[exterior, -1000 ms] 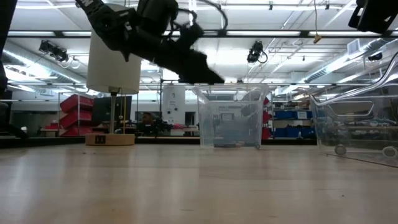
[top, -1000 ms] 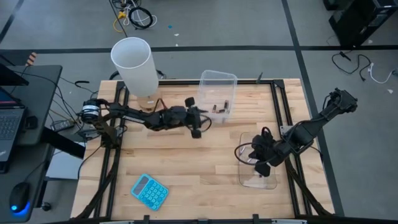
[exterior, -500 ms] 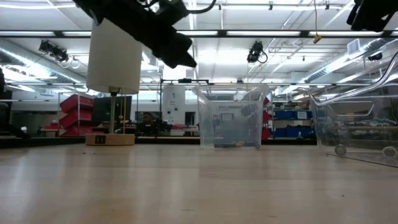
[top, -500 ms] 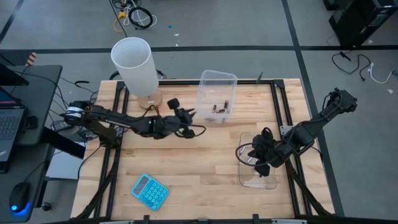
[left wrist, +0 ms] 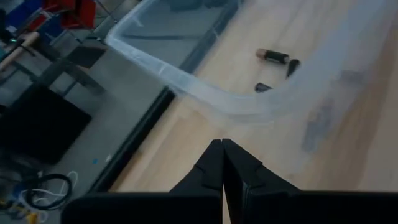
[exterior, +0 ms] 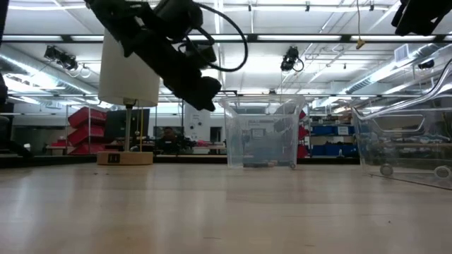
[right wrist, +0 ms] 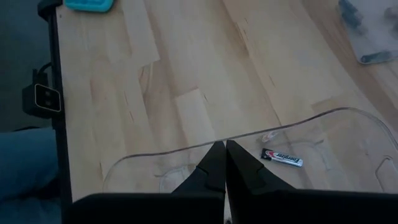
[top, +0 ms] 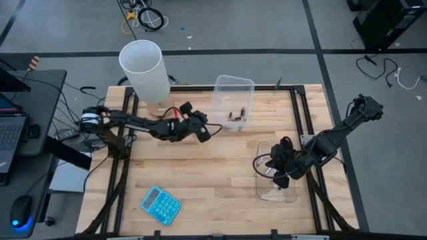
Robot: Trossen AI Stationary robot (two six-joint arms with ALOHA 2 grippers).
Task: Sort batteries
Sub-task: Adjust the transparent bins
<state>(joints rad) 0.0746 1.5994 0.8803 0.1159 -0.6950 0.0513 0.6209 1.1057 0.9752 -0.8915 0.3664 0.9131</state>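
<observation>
My left gripper is shut and empty, above the table just left of the far clear tub. In the left wrist view its fingertips point at that tub's rim. Several small dark batteries lie on that tub's floor, and they also show in the high view. My right gripper is shut and empty over the near-right clear tub. One battery lies on that tub's floor, just past its fingertips.
A tall white cylinder on a wooden base stands at the far left of the table. A blue calculator lies near the front left. Black frame rails run along the table's sides. Bare wood lies between the two tubs.
My left gripper has drawn back from the far tub toward the table's left and turned. It rose, then came back down.
</observation>
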